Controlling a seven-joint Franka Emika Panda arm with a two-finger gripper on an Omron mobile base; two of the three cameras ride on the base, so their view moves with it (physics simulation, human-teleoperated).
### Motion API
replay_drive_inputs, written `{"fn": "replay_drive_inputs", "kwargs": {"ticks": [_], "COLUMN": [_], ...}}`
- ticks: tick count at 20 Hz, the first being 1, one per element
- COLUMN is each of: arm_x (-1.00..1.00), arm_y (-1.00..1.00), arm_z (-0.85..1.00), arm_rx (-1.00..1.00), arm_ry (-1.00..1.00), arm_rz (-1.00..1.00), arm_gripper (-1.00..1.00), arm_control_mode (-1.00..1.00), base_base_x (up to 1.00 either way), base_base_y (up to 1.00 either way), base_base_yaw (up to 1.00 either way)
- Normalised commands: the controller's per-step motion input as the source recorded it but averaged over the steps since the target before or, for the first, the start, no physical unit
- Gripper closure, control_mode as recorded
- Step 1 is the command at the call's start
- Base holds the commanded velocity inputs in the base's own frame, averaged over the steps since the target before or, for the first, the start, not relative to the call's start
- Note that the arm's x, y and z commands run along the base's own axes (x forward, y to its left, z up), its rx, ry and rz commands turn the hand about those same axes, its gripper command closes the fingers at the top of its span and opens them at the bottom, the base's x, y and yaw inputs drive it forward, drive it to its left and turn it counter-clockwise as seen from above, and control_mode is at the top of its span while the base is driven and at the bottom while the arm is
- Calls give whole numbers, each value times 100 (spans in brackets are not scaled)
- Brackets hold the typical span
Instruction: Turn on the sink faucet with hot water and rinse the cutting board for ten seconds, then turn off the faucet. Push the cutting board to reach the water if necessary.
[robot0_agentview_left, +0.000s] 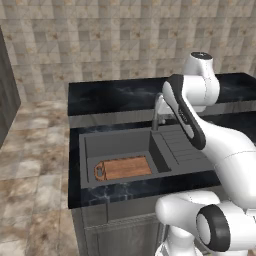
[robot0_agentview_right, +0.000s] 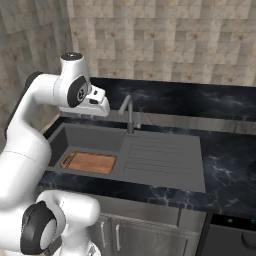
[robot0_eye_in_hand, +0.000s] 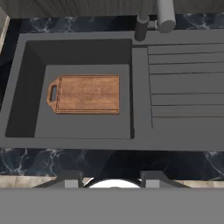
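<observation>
Inside the sink (robot0_eye_in_hand: 26, 87), on the flat floor of the basin, the cutting board (robot0_eye_in_hand: 85, 94) lies flat with its handle hole turned away from the drainboard (robot0_eye_in_hand: 186, 83). It is dry as far as I can judge, because no stream of water is visible anywhere. The sink faucet (robot0_agentview_right: 129, 113) stands at the back rim of the sink, at the line where the basin meets the drainboard, and its spout bends forward; the board seems to lie a little to the side of the spout, so I think a push toward the faucet may be needed later. The gripper (robot0_agentview_right: 100, 106) hangs high above the sink, on the basin side of the faucet and apart from it, looking down, probably to see the whole sink before it reaches for the lever. It holds nothing, and its fingers are spread. The black marbled desk (robot0_agentview_right: 225, 165) surrounds the sink. I judge the task has not yet begun.
</observation>
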Motion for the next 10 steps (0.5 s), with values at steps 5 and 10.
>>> {"fn": "replay_drive_inputs", "kwargs": {"ticks": [5, 10], "arm_x": [0, 0], "arm_y": [0, -1], "arm_z": [0, 7], "arm_rx": [0, 0], "arm_ry": [-3, 0], "arm_rz": [0, 0], "arm_gripper": [-100, -100], "arm_control_mode": [-100, -100], "base_base_x": [0, 0], "base_base_y": [0, 0], "base_base_yaw": [0, 0]}}
